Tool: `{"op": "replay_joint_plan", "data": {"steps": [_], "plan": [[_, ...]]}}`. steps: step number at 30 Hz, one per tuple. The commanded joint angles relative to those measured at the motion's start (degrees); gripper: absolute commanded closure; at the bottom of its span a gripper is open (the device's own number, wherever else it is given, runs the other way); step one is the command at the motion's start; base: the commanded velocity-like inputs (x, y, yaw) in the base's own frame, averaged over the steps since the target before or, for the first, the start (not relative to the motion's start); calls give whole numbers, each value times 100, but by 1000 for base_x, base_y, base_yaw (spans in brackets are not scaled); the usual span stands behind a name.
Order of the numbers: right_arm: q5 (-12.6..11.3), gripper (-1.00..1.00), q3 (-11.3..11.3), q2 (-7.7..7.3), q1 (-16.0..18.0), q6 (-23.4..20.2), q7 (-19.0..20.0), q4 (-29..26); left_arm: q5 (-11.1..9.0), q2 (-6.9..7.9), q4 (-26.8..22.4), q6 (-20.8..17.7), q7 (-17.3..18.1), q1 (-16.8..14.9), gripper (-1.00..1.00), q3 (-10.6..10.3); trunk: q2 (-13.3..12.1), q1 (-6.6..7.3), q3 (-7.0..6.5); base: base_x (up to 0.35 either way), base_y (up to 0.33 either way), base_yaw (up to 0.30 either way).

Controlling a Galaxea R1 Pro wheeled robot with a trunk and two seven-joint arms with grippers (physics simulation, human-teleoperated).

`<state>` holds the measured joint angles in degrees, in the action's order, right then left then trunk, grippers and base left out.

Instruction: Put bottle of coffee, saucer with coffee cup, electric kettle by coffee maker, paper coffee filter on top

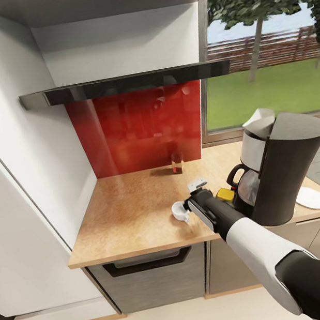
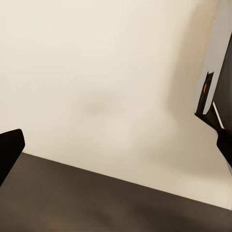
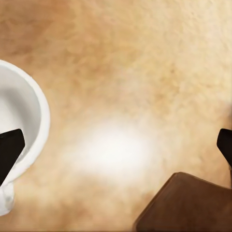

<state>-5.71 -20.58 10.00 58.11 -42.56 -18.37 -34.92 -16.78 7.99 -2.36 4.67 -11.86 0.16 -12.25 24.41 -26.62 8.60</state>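
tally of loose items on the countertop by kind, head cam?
coffee maker: 1
coffee cup: 1
saucer: 1
bottle of coffee: 1
paper filter on top of the coffee maker: 1
yellow-topped container: 1
Total: 6. No kettle counted. The right gripper is beside the cup.

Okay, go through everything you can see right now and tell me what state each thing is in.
coffee cup: upright on the countertop, off the saucer
saucer: flat, bare, beside the coffee maker
coffee maker: upright, paper filter on top
bottle of coffee: upright by the backsplash
right gripper: open, beside the cup
left gripper: open, holding nothing
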Motion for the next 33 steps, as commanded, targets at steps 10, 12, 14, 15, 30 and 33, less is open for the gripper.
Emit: {"op": "replay_joint_plan", "data": {"steps": [10,12,14,15,30,33], "plan": [[-62,-100,-25,0,7,-15,-52,89,-54,-4,-10,8,-18,5,-100,-49,11,-4,11,12,0,0],[-62,-100,-25,0,7,-15,-52,90,-58,-1,-10,8,-18,3,-100,-47,11,-4,11,0,0,0],[-62,-100,-25,0,7,-15,-52,90,-61,0,-10,8,-18,2,-100,-48,11,-4,11,0,4,0],[-62,-100,-25,0,7,-15,-52,90,-61,1,-10,8,-18,4,-100,-49,11,-4,11,0,50,0],[-62,-100,-17,0,1,-15,-50,135,-73,36,-8,8,-14,2,-100,-32,11,-4,11,4,71,0],[-62,-100,-16,0,-1,-15,-49,160,-83,47,-8,8,-13,2,-100,-27,11,-4,11,95,0,0]]}}
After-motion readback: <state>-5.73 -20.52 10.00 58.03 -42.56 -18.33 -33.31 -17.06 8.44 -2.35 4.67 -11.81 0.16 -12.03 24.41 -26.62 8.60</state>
